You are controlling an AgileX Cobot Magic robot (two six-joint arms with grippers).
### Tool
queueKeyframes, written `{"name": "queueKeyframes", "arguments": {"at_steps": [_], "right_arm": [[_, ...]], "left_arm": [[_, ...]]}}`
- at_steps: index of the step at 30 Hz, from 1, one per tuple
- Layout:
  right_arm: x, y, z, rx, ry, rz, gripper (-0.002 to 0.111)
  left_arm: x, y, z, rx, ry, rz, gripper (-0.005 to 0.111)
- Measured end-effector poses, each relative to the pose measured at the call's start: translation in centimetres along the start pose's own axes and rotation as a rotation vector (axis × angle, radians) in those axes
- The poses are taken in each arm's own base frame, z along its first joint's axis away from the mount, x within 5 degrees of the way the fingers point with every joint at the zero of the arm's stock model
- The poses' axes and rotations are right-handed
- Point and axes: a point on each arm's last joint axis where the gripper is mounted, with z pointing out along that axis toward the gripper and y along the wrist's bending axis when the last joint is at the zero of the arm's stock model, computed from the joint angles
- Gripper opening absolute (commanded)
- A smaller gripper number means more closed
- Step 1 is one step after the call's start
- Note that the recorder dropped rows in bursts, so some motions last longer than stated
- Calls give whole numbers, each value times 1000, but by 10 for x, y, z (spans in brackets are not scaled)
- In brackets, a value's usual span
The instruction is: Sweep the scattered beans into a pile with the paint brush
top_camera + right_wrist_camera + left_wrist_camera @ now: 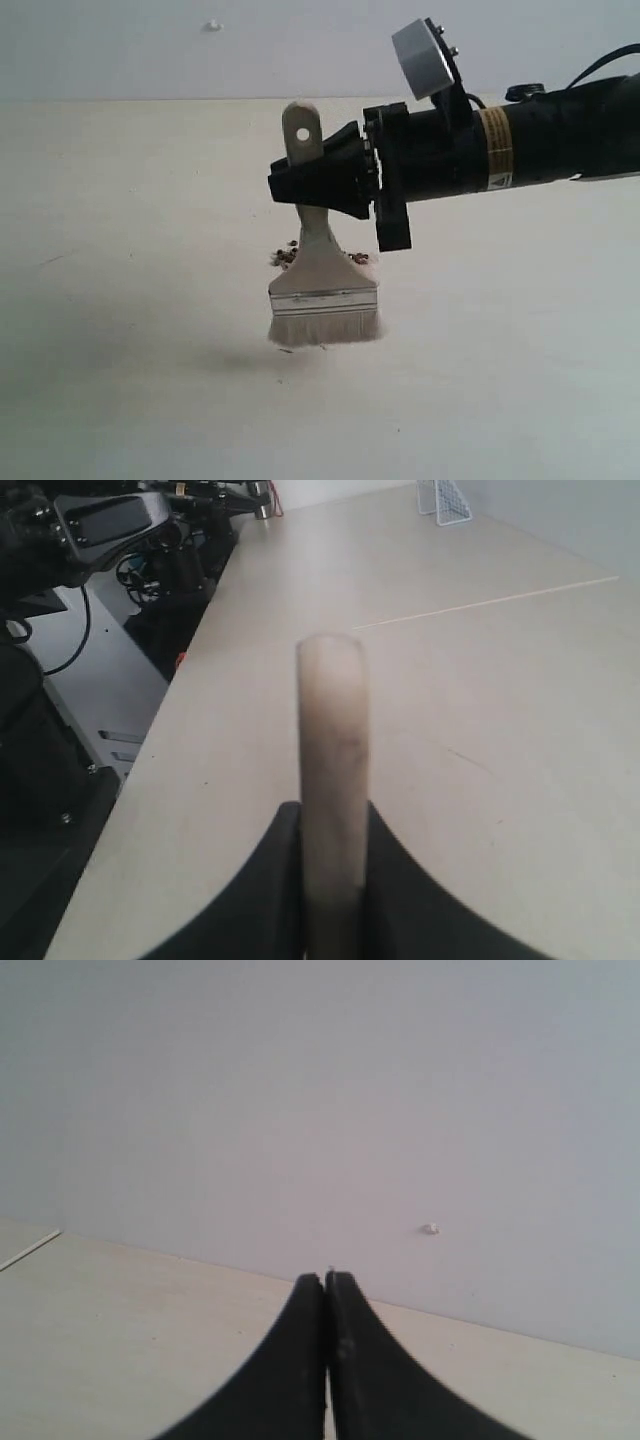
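Observation:
The paint brush [322,290] hangs upright above the table, pale bristles clear of the surface, silver ferrule above them. My right gripper [312,186] is shut on its wooden handle [332,770], which sticks up past the jaws with its end hole showing. A small cluster of dark reddish-brown beans [287,255] lies just behind the brush, mostly hidden by it; a few more beans [359,258] peek out on its other side. My left gripper [326,1285] is shut on nothing, facing the wall above the table's far edge; it does not show in the exterior view.
The pale table [120,300] stretches all round the brush. In the right wrist view the table's edge [175,700] drops to dark equipment [110,540] beside it, and a white wire rack [447,500] stands at the far end. The wall [150,50] rises behind.

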Motion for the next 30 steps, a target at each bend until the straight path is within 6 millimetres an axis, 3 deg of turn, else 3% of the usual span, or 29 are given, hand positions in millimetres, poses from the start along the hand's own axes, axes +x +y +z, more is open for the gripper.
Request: {"name": "queueKeyframes", "arguments": {"at_steps": [16, 30], "right_arm": [[54, -21, 16, 24, -11, 34, 0], [42, -48, 21, 120, 34, -90, 0]], "left_arm": [[0, 0, 0, 0, 0, 0, 0], [0, 0, 0, 0, 0, 0, 0]]}}
